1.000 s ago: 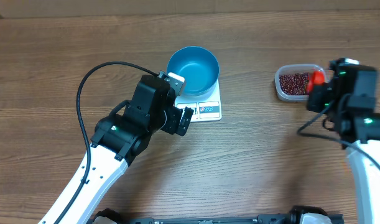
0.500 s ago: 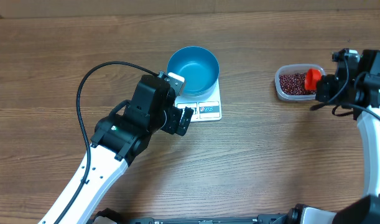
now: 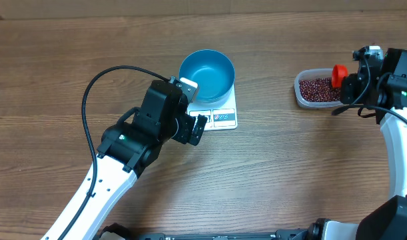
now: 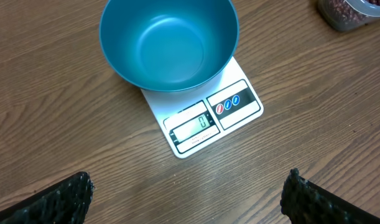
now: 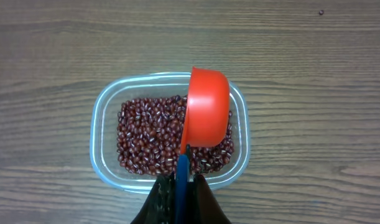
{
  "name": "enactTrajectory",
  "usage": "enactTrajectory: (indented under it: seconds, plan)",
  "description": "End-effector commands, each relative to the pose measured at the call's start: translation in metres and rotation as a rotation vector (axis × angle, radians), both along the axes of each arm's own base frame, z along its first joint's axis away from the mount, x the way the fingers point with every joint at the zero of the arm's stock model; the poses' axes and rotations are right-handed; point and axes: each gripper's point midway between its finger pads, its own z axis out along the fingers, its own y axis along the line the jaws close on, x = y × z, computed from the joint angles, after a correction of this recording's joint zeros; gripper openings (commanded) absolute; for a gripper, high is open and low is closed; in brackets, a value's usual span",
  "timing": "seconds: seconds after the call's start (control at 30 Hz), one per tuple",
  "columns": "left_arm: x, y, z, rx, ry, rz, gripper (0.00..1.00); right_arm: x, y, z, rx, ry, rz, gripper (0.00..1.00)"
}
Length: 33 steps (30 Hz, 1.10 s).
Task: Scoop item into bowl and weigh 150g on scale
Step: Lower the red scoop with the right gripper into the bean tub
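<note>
The empty blue bowl stands on the white scale, whose display reads 0. My left gripper hovers wide open over bare wood just in front of the scale, holding nothing. At the right, my right gripper is shut on the blue handle of a red scoop. The scoop is tipped on its side over the red-brown beans in a clear tub. From overhead, the scoop sits at the right end of the tub. Its inside is hidden.
The left arm's black cable loops over the table to the left of the bowl. Wooden tabletop surrounds the scale and the tub. The tub's corner shows at the top right of the left wrist view.
The right arm has swung toward the far edge, and the scoop now sits tipped at the tub's far right. The left arm, bowl and scale have not moved.
</note>
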Motion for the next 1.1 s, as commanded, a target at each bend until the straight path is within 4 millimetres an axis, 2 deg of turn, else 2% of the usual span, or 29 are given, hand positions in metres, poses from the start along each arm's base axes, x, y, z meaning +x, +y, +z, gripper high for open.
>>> enactTrajectory:
  seconds: [0.0, 0.27, 0.47, 0.63, 0.9, 1.07]
  plan:
    - [-0.001, -0.001, -0.004, -0.001, 0.014, -0.009, 1.0, 0.002, -0.002, -0.006, -0.036, 0.018, 0.045, 0.04]
    - [-0.001, -0.001, -0.004, -0.001, 0.014, -0.009, 1.0, 0.0, -0.002, -0.029, -0.016, 0.088, 0.048, 0.04]
    - [-0.001, -0.001, -0.004, -0.001, 0.014, -0.009, 1.0, -0.01, 0.002, -0.04, 0.007, 0.149, 0.054, 0.04]
    - [-0.001, -0.001, -0.004, -0.001, 0.014, -0.009, 1.0, -0.012, 0.017, -0.047, 0.09, 0.166, 0.087, 0.04]
    - [-0.001, -0.001, -0.004, -0.001, 0.014, -0.009, 1.0, -0.013, 0.029, -0.08, 0.196, 0.25, 0.096, 0.04]
    - [-0.001, -0.001, -0.004, -0.001, 0.014, -0.009, 1.0, -0.012, 0.034, -0.081, 0.249, 0.254, 0.082, 0.04]
